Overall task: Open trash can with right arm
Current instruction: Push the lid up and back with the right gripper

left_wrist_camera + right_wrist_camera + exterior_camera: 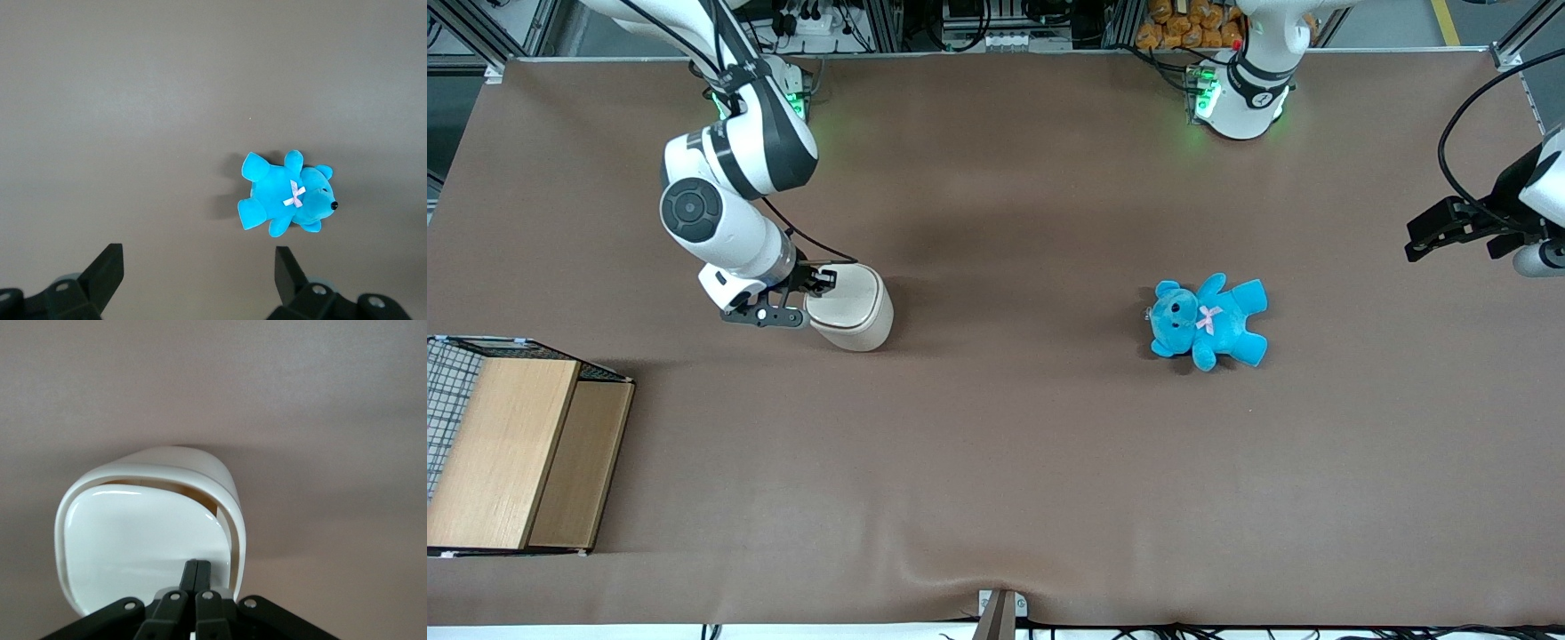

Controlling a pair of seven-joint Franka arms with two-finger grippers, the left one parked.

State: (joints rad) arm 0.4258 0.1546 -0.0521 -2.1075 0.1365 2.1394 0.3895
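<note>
The cream-white trash can stands on the brown table toward the working arm's end. In the right wrist view its flat lid is tipped, and a thin gap shows the tan inside along one edge. My right gripper sits at the can's top on the side toward the working arm's end. In the right wrist view the gripper is shut. Its two black fingers are pressed together with nothing between them, and their tips are against the lid near its rim.
A blue teddy bear lies on the table toward the parked arm's end; it also shows in the left wrist view. A wooden box with wire mesh stands nearer the front camera at the working arm's end of the table.
</note>
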